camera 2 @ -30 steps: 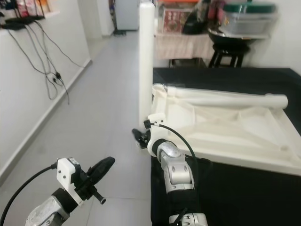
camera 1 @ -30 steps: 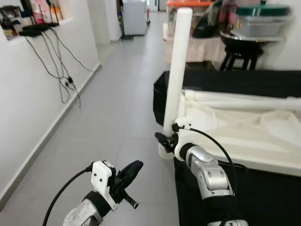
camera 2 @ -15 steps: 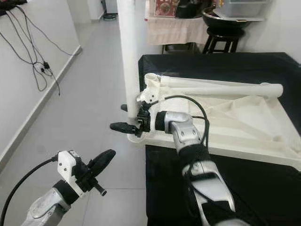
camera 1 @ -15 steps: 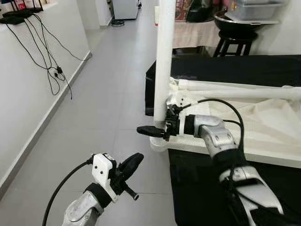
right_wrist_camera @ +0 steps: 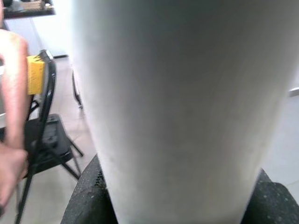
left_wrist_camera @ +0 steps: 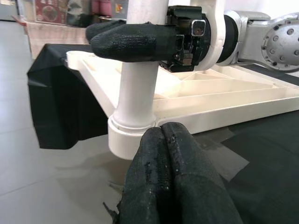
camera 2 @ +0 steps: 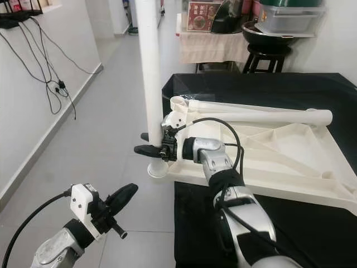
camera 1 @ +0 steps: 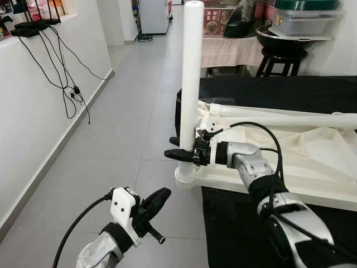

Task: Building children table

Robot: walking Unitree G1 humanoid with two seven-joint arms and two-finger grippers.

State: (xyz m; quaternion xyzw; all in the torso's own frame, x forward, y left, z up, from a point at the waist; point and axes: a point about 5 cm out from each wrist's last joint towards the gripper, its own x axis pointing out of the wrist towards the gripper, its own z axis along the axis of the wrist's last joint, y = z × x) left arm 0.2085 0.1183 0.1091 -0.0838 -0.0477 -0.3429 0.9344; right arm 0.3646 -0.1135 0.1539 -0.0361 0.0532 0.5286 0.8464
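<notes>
A white children's table (camera 1: 312, 162) lies upside down on a black-covered surface. One white leg (camera 1: 191, 84) stands upright in the near left corner socket; a second leg (camera 1: 279, 119) lies along the far side of the table. My right gripper (camera 1: 177, 148) is shut on the upright leg just above its base, one black finger on each side. In the right wrist view the leg (right_wrist_camera: 177, 102) sits between the fingers. My left gripper (camera 1: 158, 199) hangs low over the floor, shut and holding nothing, pointing at the leg's socket (left_wrist_camera: 133, 135).
The black cloth (camera 1: 251, 234) drops to a grey tiled floor on the left. A white wall with hanging cables (camera 1: 72, 89) runs along the left. A black stool (camera 1: 279, 58) and storage tubs stand behind. A person's arm (right_wrist_camera: 11, 116) and a black chair (right_wrist_camera: 46, 135) are nearby.
My right gripper has gone from beside the leg's base to straddling the leg and closing on it. The head camera has shifted. The left arm has barely moved.
</notes>
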